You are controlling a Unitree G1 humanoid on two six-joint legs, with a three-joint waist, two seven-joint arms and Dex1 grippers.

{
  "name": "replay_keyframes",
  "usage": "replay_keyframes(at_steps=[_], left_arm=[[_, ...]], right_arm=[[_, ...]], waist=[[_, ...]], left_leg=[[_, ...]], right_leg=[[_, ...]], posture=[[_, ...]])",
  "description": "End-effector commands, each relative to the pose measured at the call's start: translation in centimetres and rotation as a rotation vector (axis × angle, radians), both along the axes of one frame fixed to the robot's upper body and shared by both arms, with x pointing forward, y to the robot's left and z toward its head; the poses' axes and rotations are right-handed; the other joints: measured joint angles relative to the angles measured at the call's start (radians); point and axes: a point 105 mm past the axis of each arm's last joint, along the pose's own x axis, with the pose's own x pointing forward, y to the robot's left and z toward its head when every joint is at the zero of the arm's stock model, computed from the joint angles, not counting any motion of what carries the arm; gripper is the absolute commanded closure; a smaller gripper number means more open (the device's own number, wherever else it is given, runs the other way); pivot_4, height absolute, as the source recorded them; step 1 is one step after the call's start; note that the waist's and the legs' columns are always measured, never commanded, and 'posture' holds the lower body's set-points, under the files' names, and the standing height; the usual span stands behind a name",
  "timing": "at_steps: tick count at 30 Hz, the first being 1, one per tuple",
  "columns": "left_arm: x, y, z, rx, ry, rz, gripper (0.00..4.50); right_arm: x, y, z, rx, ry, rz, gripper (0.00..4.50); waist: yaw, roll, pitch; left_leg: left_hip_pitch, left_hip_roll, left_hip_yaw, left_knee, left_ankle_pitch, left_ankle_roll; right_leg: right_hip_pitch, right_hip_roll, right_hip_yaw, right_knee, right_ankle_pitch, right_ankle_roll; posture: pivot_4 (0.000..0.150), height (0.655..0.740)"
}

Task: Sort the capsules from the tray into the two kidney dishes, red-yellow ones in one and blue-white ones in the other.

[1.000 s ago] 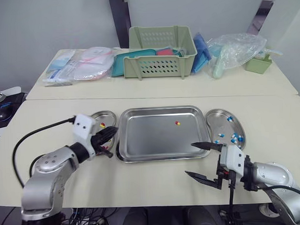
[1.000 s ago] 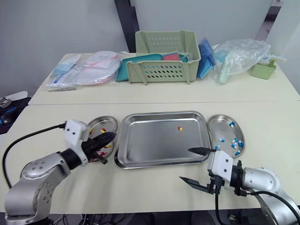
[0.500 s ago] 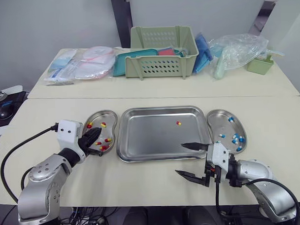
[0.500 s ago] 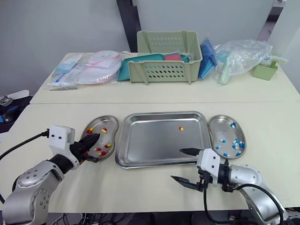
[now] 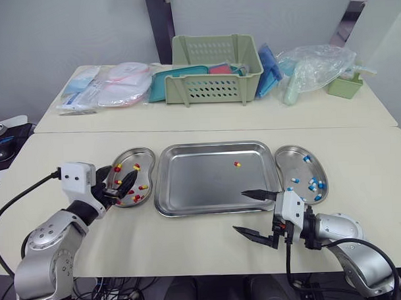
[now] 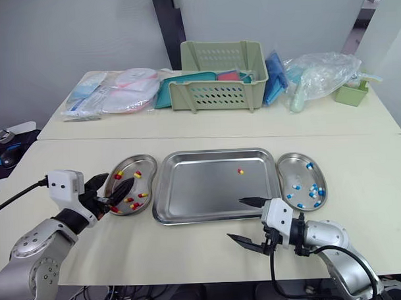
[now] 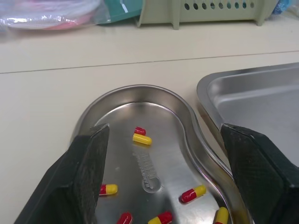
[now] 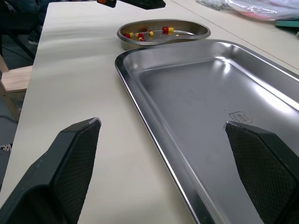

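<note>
- Finds the left black two-fingered gripper (image 5: pixel 117 186) drawn back toward the robot's left since a second ago, off the middle of the left steel kidney dish (image 5: pixel 136 151) and now at that dish's left edge, fingers spread wide with nothing between them.
- Reads that as a drop completed: counts several red-yellow capsules (image 7: pixel 141 136) lying loose on the dish floor, none touching the fingers.
- Finds the right black two-fingered gripper (image 5: pixel 239 211) shifted leftward along the front edge of the rectangular steel tray (image 5: pixel 217 146), gaping and empty, one finger reaching over the tray's near rim, the other over the pale table (image 5: pixel 190 236).
- Leaves a single red-yellow capsule (image 5: pixel 237 164) in the tray, toward the far side and right of centre, apart from both grippers, nearer the right one.
- Keeps the blue-white capsules (image 5: pixel 312 183) gathered in the right steel kidney dish (image 5: pixel 289 147), just beside the tray's right end.
- Puts the sort close to finished, by judgement: no blue-white capsule visible in the tray, only that last red-yellow one to go.
- Calls next for a reach to that capsule and a carry across to the left dish.
- Warns of a small, round-ended capsule on smooth steel, likely to roll or skid away from closing fingertips.
</note>
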Motion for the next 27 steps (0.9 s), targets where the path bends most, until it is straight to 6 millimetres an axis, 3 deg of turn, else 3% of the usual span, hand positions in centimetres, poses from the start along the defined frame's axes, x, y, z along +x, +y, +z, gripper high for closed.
replay_keyframes(at_steps=[1, 5, 10, 14, 18, 22, 27], left_arm=[[-0.9, 0.9, 2.9, 0.021, -0.106, 0.006, 0.75], [-1.8, 4.2, 3.7, 0.078, -0.154, 0.116, 0.75], [-3.3, 8.1, 2.6, 0.121, -0.128, 0.228, 0.75], [-5.9, 11.0, 0.2, 0.115, -0.021, 0.253, 0.03], [-9.3, 13.8, -2.8, 0.155, 0.121, 0.275, 0.03], [-11.5, 15.0, -4.6, 0.171, 0.194, 0.291, 0.03], [-12.0, 14.5, -5.2, 0.160, 0.194, 0.286, 0.03]], right_arm=[[0.0, -0.1, 1.4, 0.012, -0.061, -0.003, 0.00], [0.2, -1.7, 2.4, 0.015, -0.079, -0.075, 0.00], [0.0, -5.3, 3.1, -0.024, -0.069, -0.192, 0.00], [-0.5, -10.1, 3.1, -0.112, -0.040, -0.307, 0.00], [-0.7, -15.5, 3.1, -0.206, 0.001, -0.409, 0.00], [0.1, -20.0, 3.7, -0.209, 0.043, -0.539, 0.00], [0.3, -21.3, 3.8, -0.246, 0.049, -0.542, 0.00]], waist=[[0.000, 0.000, 0.000], [0.000, 0.000, 0.000], [0.001, 0.000, 0.000], [0.000, -0.001, 0.000], [-0.003, -0.001, 0.000], [-0.003, -0.002, 0.000], [0.001, -0.002, 0.000]], left_leg=[[0.000, 0.000, 0.000, 0.000, 0.000, 0.000], [0.000, 0.000, 0.000, 0.000, 0.000, 0.000], [0.000, 0.000, 0.001, -0.001, 0.000, 0.000], [0.000, 0.000, 0.001, -0.001, 0.000, 0.000], [0.001, 0.000, 0.002, -0.001, 0.000, 0.000], [0.001, 0.000, 0.003, -0.001, 0.000, 0.000], [0.001, 0.000, 0.003, -0.001, 0.000, 0.000]], right_leg=[[0.000, 0.000, 0.000, 0.000, 0.000, 0.000], [0.000, 0.000, 0.000, 0.000, 0.000, 0.000], [0.000, 0.000, 0.000, -0.001, 0.000, 0.000], [0.000, 0.000, 0.000, -0.001, 0.000, 0.000], [0.000, 0.000, 0.001, -0.001, 0.000, 0.000], [0.001, 0.000, 0.002, -0.001, 0.000, 0.000], [0.001, -0.001, 0.001, -0.001, 0.000, 0.000]], posture=[[0.150, 0.7400], [0.150, 0.7400], [0.150, 0.7400], [0.150, 0.7400], [0.150, 0.7400], [0.150, 0.7400], [0.150, 0.7400]])
